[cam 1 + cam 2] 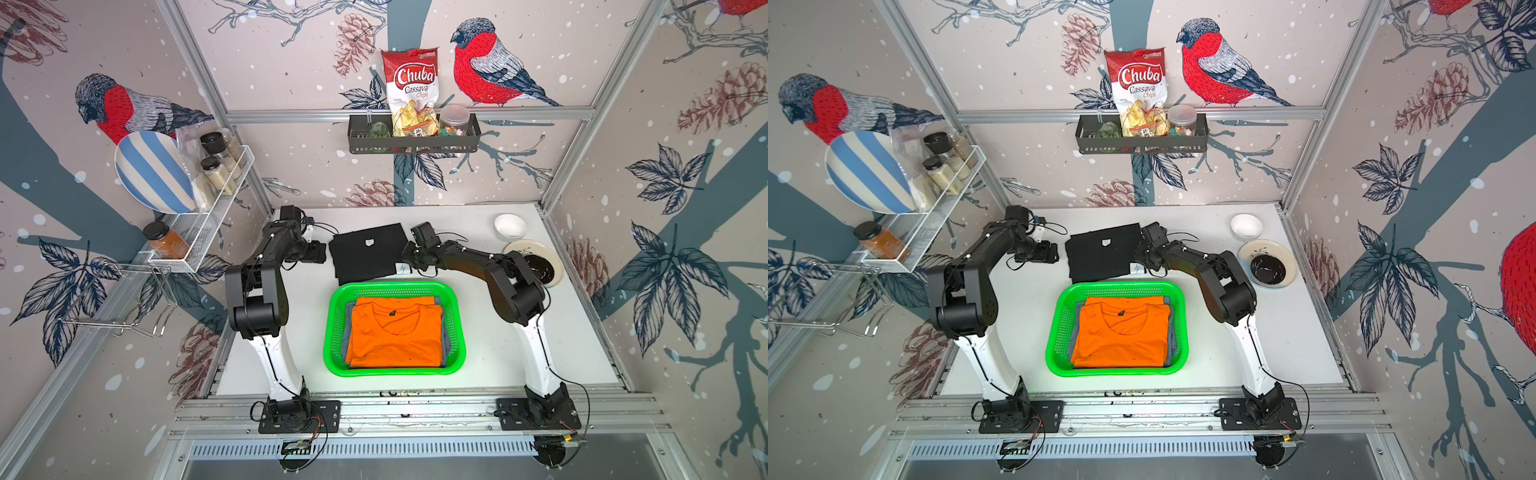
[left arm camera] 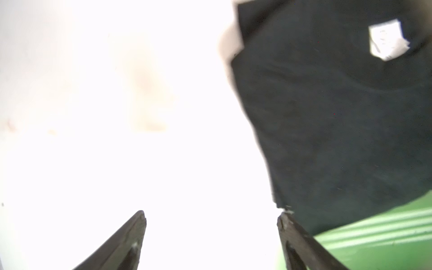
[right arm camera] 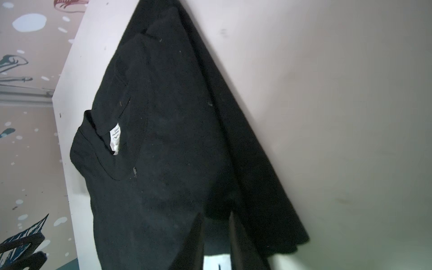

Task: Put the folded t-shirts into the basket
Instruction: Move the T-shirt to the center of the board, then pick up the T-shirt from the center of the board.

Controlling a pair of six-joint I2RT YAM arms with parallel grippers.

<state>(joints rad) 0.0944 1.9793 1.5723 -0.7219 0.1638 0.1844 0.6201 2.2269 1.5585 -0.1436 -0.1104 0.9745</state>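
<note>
Stretched low, right claw (image 3: 216,214) at black t-shirt (image 3: 163,140) edge

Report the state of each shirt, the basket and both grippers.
orange t-shirt: folded, in the green basket, on top
grey-blue t-shirt: folded, beneath the orange one
black t-shirt: folded, on the table, outside the basket
left gripper: open, holding nothing
right gripper: part open, at the black t-shirt's edge

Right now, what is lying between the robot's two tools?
The black t-shirt lies there, folded flat. The left tool is at one side edge and the right tool at the opposite edge. Both top views show this.
</note>
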